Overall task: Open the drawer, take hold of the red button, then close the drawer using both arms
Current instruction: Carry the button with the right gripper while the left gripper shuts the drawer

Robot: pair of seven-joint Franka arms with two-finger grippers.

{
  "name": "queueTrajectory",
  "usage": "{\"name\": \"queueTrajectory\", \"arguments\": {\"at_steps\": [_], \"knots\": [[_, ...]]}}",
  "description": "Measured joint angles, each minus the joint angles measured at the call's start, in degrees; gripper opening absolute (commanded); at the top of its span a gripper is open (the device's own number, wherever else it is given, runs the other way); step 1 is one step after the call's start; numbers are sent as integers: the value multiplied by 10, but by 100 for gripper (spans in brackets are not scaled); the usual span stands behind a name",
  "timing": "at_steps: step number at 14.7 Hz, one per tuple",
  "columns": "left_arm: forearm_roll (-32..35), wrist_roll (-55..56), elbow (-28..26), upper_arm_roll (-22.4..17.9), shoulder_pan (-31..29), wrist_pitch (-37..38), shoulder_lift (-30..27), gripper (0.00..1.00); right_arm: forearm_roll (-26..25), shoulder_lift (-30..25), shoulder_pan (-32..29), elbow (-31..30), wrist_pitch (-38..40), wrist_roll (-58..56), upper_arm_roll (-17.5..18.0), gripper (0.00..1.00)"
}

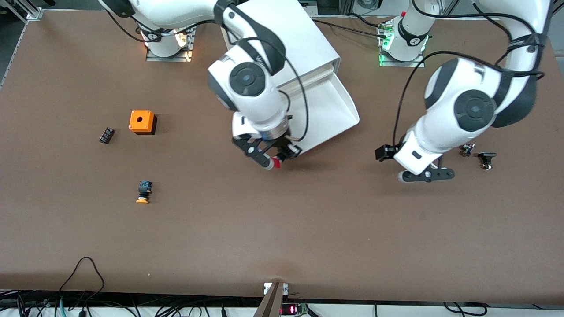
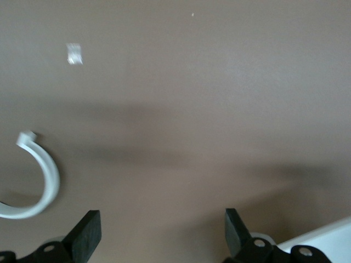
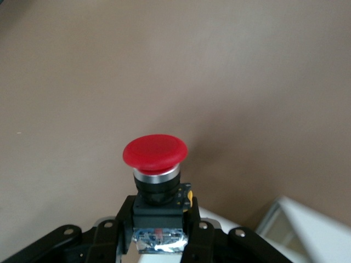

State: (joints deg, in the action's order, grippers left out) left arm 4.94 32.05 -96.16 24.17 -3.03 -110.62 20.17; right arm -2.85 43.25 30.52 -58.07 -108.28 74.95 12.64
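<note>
The white drawer (image 1: pixel 328 112) stands pulled out of the white box cabinet (image 1: pixel 291 39). My right gripper (image 1: pixel 275 158) is over the drawer's front edge and is shut on the red-capped button (image 1: pixel 276 163). In the right wrist view the button (image 3: pixel 156 152) sits between the fingers, its red cap pointing away, with a corner of the drawer (image 3: pixel 307 224) beside it. My left gripper (image 1: pixel 425 175) hovers over bare table toward the left arm's end. In the left wrist view its fingers (image 2: pixel 88 233) stand wide apart with nothing between them.
An orange cube with a hole (image 1: pixel 142 122), a small black part (image 1: pixel 106 135) and a yellow-capped button (image 1: pixel 143 192) lie toward the right arm's end. Two small dark parts (image 1: pixel 486 159) lie by the left arm. A white curved clip (image 2: pixel 38 181) shows in the left wrist view.
</note>
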Motion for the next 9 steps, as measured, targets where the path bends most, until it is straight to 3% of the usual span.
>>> {"name": "queueTrajectory", "arguments": {"at_steps": [5,9], "knots": [[0,174,-135,38,12,-174,1,99,0,-5,-68,-4,92,-250,-5,0],[0,245,-159,43,38,-210,7,99,-1,-30,-109,-60,102,-378,-23,0]]}}
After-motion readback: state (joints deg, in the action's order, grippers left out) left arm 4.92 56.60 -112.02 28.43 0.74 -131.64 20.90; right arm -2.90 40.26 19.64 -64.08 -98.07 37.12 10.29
